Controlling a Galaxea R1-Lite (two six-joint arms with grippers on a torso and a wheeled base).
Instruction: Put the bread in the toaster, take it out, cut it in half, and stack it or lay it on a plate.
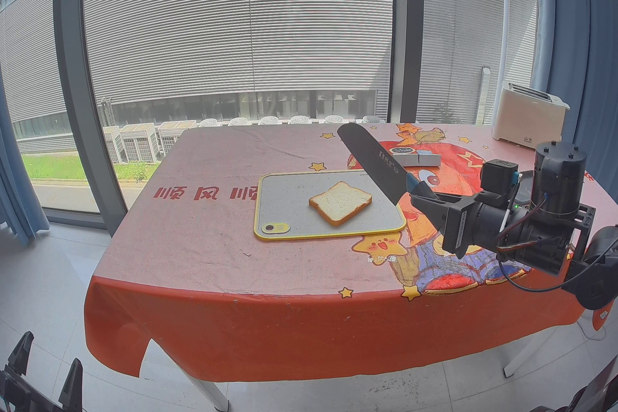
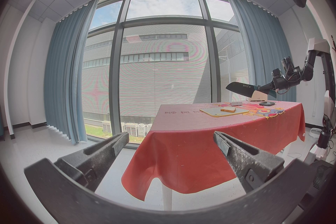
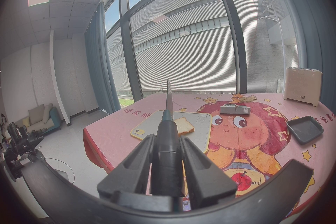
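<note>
The right tool (image 3: 167, 139) squeezes the handle of the long black kitchen knife (image 1: 376, 165), held up beside the grey, yellow-rimmed cutting board (image 1: 290, 204), likely to cut the square bread slice (image 1: 340, 202) lying flat on it, while the left tool (image 2: 169, 140), far off, is spread wide, holding nothing.

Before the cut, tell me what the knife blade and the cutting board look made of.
The knife blade: dark, matte, likely coated steel or ceramic; no shine. The cutting board: probably plastic; smooth grey face with moulded yellow rim.
</note>
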